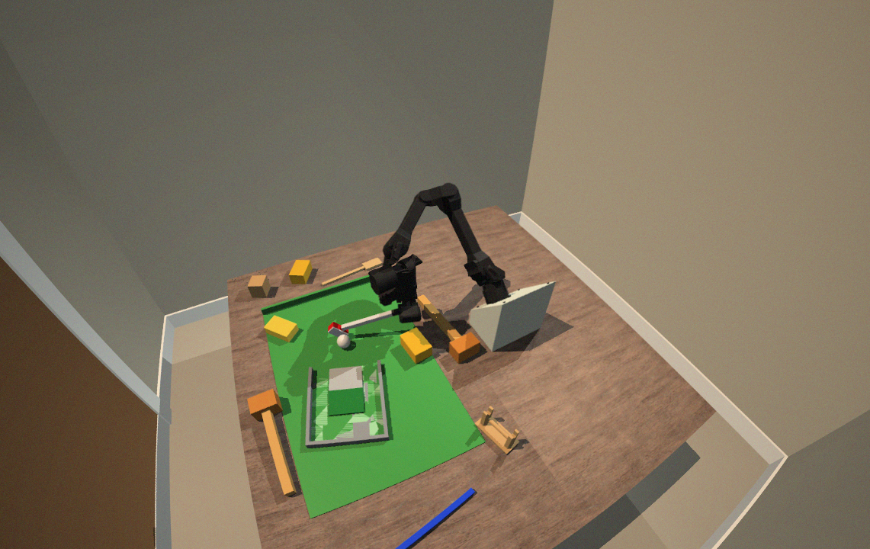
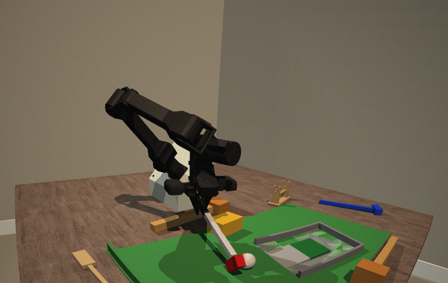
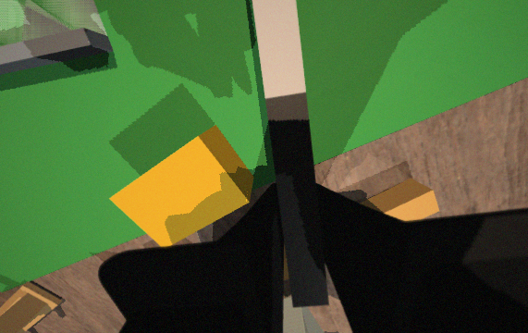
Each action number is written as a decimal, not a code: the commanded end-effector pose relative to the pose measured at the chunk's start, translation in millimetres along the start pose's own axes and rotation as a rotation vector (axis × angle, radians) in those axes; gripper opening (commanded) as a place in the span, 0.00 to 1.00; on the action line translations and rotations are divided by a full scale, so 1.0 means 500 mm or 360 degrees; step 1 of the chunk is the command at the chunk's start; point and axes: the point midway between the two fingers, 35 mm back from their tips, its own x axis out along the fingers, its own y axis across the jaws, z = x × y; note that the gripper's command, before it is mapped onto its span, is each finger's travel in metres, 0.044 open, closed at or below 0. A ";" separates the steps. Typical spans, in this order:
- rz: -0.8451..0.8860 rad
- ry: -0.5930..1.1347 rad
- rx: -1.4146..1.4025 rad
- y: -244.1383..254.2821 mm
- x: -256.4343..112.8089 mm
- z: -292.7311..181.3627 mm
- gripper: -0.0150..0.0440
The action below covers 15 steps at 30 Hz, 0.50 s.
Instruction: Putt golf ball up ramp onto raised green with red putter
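Observation:
My gripper (image 1: 406,313) (image 2: 202,209) (image 3: 290,188) is shut on the black grip of the red putter (image 1: 369,319) (image 2: 220,233) (image 3: 282,51). The shaft slants down to the red head, low over the mat. The white golf ball (image 1: 343,341) (image 2: 249,261) is on the mat right at the head's ramp-facing side; I cannot tell if they touch. The light grey ramp (image 1: 345,377) (image 2: 287,254) leads up to the dark raised green (image 1: 345,402) (image 2: 309,247), which holds no ball. The head and ball are outside the wrist view.
A yellow block (image 1: 415,345) (image 2: 230,222) (image 3: 180,185) is beside the shaft. An orange mallet (image 1: 463,346) lies near the arm's base, another mallet (image 1: 264,402) (image 2: 371,271) beside the mat. Grey walls (image 1: 310,409) (image 2: 337,260) flank the green. A wooden stand (image 1: 498,435) (image 2: 279,201) and blue stick (image 1: 438,517) (image 2: 346,205) lie beyond.

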 end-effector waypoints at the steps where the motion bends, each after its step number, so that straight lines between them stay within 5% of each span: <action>1: -0.0013 -0.0007 -0.0002 0.054 -0.001 -0.013 0.25; 15: -0.0008 -0.0005 -0.0004 0.057 -0.113 -0.012 0.25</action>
